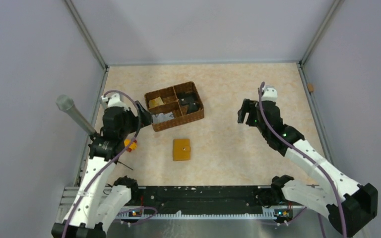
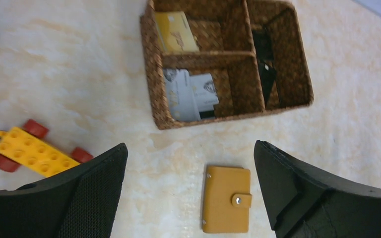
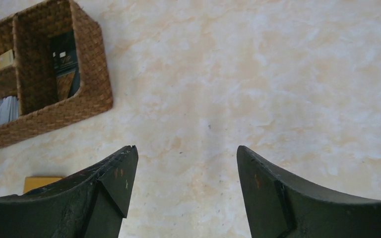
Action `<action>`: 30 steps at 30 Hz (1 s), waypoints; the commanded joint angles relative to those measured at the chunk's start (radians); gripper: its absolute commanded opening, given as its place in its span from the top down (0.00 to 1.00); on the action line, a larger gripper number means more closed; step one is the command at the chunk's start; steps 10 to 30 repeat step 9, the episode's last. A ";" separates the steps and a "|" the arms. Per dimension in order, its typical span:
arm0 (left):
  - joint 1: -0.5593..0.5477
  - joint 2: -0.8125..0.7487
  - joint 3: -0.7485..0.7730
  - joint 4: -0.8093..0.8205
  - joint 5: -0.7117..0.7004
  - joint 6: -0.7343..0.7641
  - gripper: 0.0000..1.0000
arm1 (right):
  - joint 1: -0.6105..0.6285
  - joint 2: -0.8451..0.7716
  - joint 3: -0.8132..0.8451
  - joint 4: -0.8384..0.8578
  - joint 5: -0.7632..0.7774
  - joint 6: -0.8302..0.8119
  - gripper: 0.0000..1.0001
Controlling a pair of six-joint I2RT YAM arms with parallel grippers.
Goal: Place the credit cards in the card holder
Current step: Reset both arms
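**Both pairs of fingers wide open, cards in the basket, holder shut on the table**

The card holder (image 1: 181,149) lay flat and closed on the table (image 1: 238,158), its strap fastened over the face with a small stud. It sat on the near side of the woven basket (image 1: 153,123), clearly apart from it and roughly midway between the two arms.

The credit cards were all inside the basket. In the left wrist view, a pale yellowish card (image 2: 176,32) leaned in the upper left compartment. Several grey cards (image 2: 188,94) were bunched in the compartment below it, and black cards (image 2: 265,59) stood in the long compartment on the right. How many cards each group held could not be counted.

The left fingers (image 2: 94,193) were spread as wide as they go and held nothing. They hung above the table at the left end of the basket. In that arm's own view the card holder showed beneath the gap, nearer the right-hand finger. A yellow toy block (image 2: 30,151) with red wheels rested on the table just beside the left arm.

The right fingers (image 3: 104,198) were also parted wide with nothing between them, over bare table well to the right of the basket. One corner of the card holder showed at the lower left of that arm's view.
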 commanded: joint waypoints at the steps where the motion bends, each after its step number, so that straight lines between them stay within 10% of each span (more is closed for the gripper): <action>1: 0.006 -0.127 -0.024 0.051 -0.238 0.050 0.01 | -0.003 -0.101 -0.059 0.050 0.159 -0.058 0.25; 30: 0.006 -0.203 -0.036 0.028 -0.278 0.072 0.01 | -0.003 -0.175 -0.106 0.060 0.171 -0.079 0.25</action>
